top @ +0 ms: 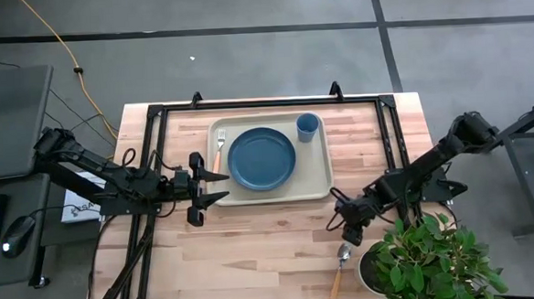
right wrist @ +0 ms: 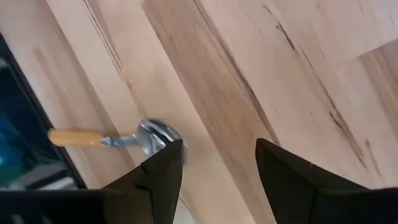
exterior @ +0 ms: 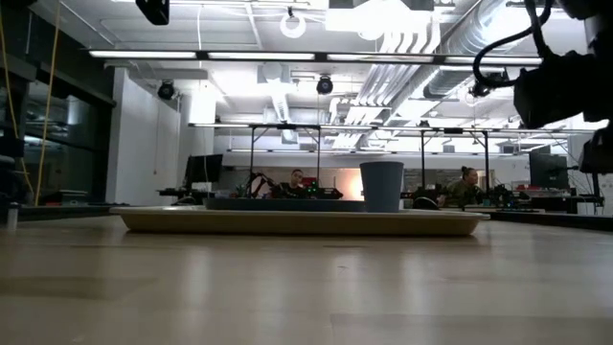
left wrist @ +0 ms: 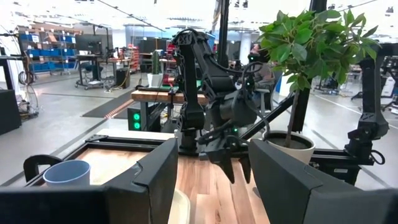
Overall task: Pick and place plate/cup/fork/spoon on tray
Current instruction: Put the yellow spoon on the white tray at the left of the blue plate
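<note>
The cream tray [top: 319, 185] lies at the table's far middle. On it rest the dark blue plate [top: 262, 158], the light blue cup [top: 308, 126] at its far right corner, and the fork [top: 219, 145] along its left side. The spoon [top: 340, 272] lies on the table near the front edge, its orange handle [right wrist: 78, 137] pointing toward that edge. My right gripper [top: 352, 235] hangs open just beyond the spoon's bowl [right wrist: 155, 132], tipped downward. My left gripper [top: 225, 186] stands open and level at the tray's left rim.
A potted plant [top: 428, 260] stands at the table's near right corner, close beside the spoon and my right arm. A black frame [top: 387, 125] runs around the table's far part. Bare wood lies between the tray and the front edge.
</note>
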Motion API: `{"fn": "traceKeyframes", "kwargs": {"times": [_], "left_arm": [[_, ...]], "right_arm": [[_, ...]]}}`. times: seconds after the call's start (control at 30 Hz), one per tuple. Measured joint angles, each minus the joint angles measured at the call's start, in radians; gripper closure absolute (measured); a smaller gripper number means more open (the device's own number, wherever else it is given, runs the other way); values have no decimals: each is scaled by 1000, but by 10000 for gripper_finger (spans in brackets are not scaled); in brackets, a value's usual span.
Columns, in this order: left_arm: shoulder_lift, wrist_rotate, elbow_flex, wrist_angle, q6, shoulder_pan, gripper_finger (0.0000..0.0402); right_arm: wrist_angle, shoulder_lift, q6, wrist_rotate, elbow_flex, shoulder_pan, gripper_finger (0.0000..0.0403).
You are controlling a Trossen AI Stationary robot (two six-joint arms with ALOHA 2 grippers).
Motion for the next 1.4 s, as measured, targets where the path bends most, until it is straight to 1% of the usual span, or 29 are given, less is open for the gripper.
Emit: {"fn": "traceKeyframes", "kwargs": {"times": [0.2, 0.33, 0.43, 0.63, 0.87, 0.93, 1.03, 1.23, 1.3, 1.4], "left_arm": [[0, 0, 0, 0, -3, 0, 220], [0, 0, 0, 0, -11, 0, 220], [0, 0, 0, 0, -11, 0, 220], [0, -1, 0, 0, -18, 0, 220], [0, -1, 0, -1, -18, 0, 220], [0, -1, 0, 0, -18, 0, 220], [0, -1, 0, 0, -18, 0, 220], [0, -1, 0, -1, -18, 0, 220], [0, -1, 0, 0, -18, 0, 220], [0, -1, 0, 0, -26, 0, 220]], "right_arm": [[50, 17, 63, -14, 1, 43, 210], [54, 51, 83, 21, 1, 74, 210], [81, 89, 89, 20, 1, 89, 210], [167, 159, 87, -1, 2, 99, 210], [181, 172, 87, 3, 3, 102, 212], [177, 172, 82, 10, 3, 104, 223], [161, 172, 72, 15, 3, 103, 260], [138, 173, 13, 22, 2, 103, 381], [165, 174, 0, 20, 2, 103, 391], [163, 174, -5, 20, 3, 103, 381]]}}
